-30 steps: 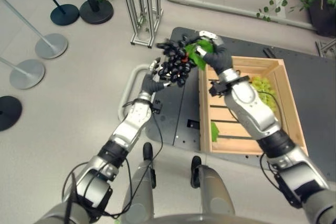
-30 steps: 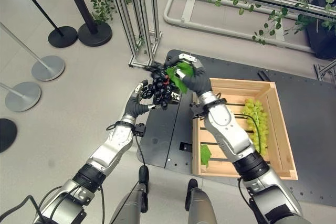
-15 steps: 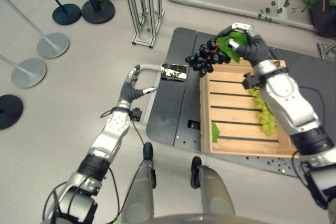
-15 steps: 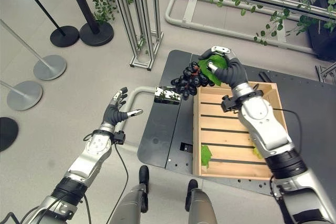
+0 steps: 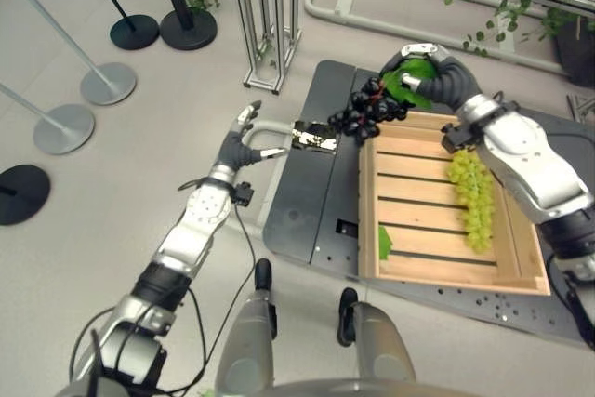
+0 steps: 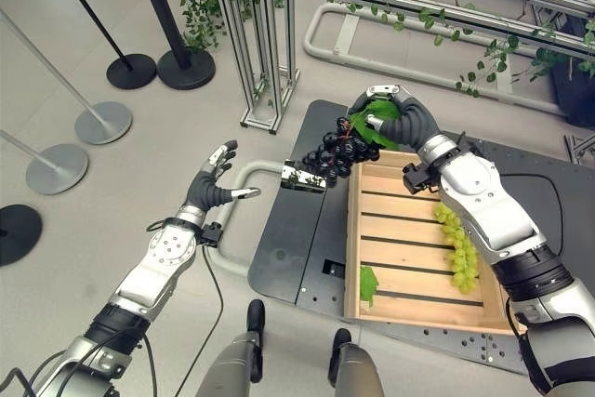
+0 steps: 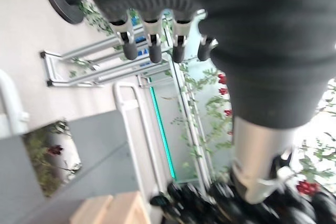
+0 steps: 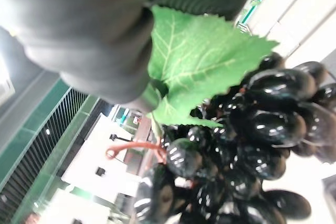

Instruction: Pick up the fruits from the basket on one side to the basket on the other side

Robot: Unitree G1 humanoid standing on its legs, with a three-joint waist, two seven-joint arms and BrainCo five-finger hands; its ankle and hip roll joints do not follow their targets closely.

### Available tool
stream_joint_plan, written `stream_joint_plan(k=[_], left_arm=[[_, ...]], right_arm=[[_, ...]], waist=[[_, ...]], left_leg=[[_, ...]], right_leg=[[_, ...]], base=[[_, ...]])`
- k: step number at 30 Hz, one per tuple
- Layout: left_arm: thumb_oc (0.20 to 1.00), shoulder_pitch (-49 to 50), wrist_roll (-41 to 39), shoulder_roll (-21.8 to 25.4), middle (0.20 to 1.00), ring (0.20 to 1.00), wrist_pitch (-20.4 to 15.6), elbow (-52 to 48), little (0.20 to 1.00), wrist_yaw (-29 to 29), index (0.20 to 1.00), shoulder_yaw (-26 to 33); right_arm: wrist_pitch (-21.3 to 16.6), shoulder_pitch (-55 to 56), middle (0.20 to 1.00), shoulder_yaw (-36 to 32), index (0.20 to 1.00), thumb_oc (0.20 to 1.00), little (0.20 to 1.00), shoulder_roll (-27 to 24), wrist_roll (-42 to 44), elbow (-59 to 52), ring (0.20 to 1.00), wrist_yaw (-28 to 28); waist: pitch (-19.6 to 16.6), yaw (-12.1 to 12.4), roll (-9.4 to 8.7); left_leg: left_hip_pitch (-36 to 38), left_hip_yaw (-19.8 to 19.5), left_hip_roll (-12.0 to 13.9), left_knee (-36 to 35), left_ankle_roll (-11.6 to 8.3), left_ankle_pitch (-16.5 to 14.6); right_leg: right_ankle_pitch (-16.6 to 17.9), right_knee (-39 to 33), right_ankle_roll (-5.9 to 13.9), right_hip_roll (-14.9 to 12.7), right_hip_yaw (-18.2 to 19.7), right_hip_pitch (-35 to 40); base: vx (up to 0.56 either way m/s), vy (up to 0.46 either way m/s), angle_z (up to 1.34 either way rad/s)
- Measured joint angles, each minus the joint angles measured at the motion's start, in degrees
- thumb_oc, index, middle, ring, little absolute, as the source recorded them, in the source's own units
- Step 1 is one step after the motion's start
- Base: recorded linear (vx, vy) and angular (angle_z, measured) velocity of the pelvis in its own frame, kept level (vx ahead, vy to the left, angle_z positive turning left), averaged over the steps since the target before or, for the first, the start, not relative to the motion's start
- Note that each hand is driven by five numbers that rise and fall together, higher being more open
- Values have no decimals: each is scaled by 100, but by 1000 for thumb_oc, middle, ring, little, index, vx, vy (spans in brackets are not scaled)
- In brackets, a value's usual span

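Note:
My right hand (image 5: 435,79) is shut on a bunch of black grapes (image 5: 366,114) with a green leaf (image 8: 198,65) at its stem. The bunch (image 8: 252,150) hangs over the far left corner of a wooden crate (image 5: 409,222). A bunch of green grapes (image 5: 473,196) lies inside the crate along its right side. My left hand (image 5: 236,142) is open, fingers straight (image 7: 150,46), over the floor left of the cart, holding nothing.
The crate sits on a dark platform cart (image 5: 311,194) with a white tube handle (image 5: 268,126) and a shiny plate (image 5: 312,137). A loose leaf (image 5: 383,242) lies in the crate. Stanchion bases (image 5: 63,127) stand at the left, a vine-covered aluminium frame (image 6: 270,34) behind.
A second ago only my right hand held the black grapes. My left hand has drawn back to the left; my right hand has carried the bunch right, to the crate's corner.

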Motion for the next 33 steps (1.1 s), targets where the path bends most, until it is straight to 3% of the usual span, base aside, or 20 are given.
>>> stream_joint_plan(k=[3, 8, 13, 15, 19, 25, 33], left_arm=[[1000, -264, 3, -128, 1000, 1000, 3, 67, 1000, 38, 1000, -294], [1000, -587, 188, -132, 1000, 1000, 1, 217, 1000, 68, 1000, -526], [1000, -616, 453, -24, 1000, 1000, 1, 219, 1000, -96, 1000, -672], [1000, -657, 417, 220, 1000, 1000, -1, 209, 1000, -312, 1000, -783], [1000, -712, -419, 556, 1000, 1000, -44, 209, 1000, -859, 1000, -912], [1000, -750, -770, 678, 1000, 1000, -68, 219, 1000, -1011, 1000, -918], [1000, -811, -957, 303, 1000, 1000, -77, 299, 1000, -927, 1000, -892]], right_arm=[[1, 1, 200, 14, 200, 200, 200, 272, -5, 139, 200, -95], [26, -83, 200, 327, 200, 200, 200, 170, -16, 217, 200, -76], [164, -445, 200, 850, 200, 200, 200, -430, 6, 223, 200, 311], [220, -786, 200, 1219, 200, 200, 200, -781, 224, 204, 200, 570], [360, -1295, 200, 1829, 200, 200, 200, -1346, 660, 2, 200, 1162], [364, -1505, 200, 1984, 200, 200, 200, -1372, 779, -56, 200, 1386], [365, -1477, 200, 1950, 200, 200, 200, -1277, 776, -50, 200, 1358]], waist=[[-95, 24, -7], [-159, 15, -26], [-196, 11, -32], [-198, -4, -31], [-219, -11, -35], [-240, -126, -44], [-242, -128, -40]], left_leg=[[1, -2, -4, -1, 5, 2], [1, -8, -4, 2, -17, 24], [3, -10, -4, 6, -17, 24], [3, -6, -4, 5, -24, 20], [7, -3, -5, -2, -28, 17], [10, -4, -8, -2, -27, 18], [37, -4, -6, 5, -28, 17]], right_leg=[[-4, -6, 4, -1, -3, 6], [-4, -6, 5, 1, -12, 12], [-4, -1, 5, -2, -12, 15], [-5, 4, 5, -2, -9, 9], [-5, -7, 7, -4, -8, 12], [-6, -16, 8, -5, -11, 18], [-7, -7, 5, -2, -7, 42]], base=[[0, 0, 0], [0, 0, 0], [0, 0, 0], [0, 0, 0], [0, 0, 0], [0, 0, 0], [0, 0, 0]])
